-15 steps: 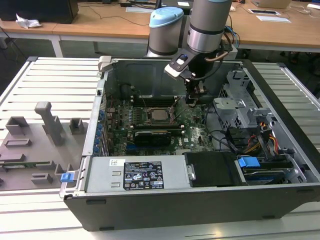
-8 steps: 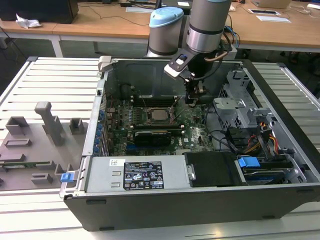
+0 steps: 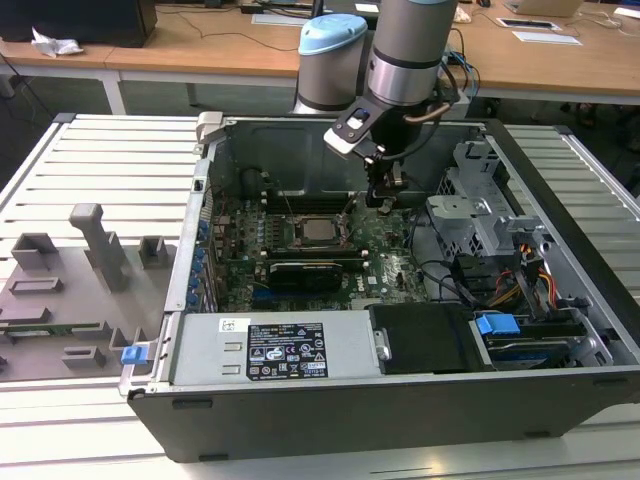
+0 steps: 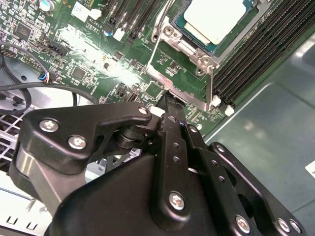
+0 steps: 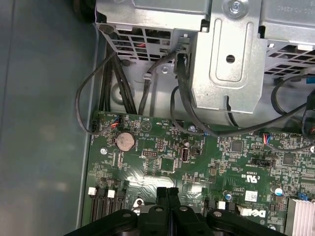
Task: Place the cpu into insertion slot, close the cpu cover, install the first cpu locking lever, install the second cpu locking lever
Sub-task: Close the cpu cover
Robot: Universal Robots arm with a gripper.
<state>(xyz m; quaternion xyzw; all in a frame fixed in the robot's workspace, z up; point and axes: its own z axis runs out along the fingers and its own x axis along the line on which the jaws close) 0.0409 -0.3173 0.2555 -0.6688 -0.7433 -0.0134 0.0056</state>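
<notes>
1. Exterior view, mid-frame: cpu is sitting in the insertion slot.
2. Gripper is just right of it, jaws pinched closed, tips maybe touching the slot's rim, hard to tell.

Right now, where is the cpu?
In the exterior view, the cpu lies at the middle of the green motherboard, just to that view's left of the gripper.

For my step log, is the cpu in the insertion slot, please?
In: the cpu lies flat within the insertion slot, framed by its metal rim, in the second wrist view.
</notes>
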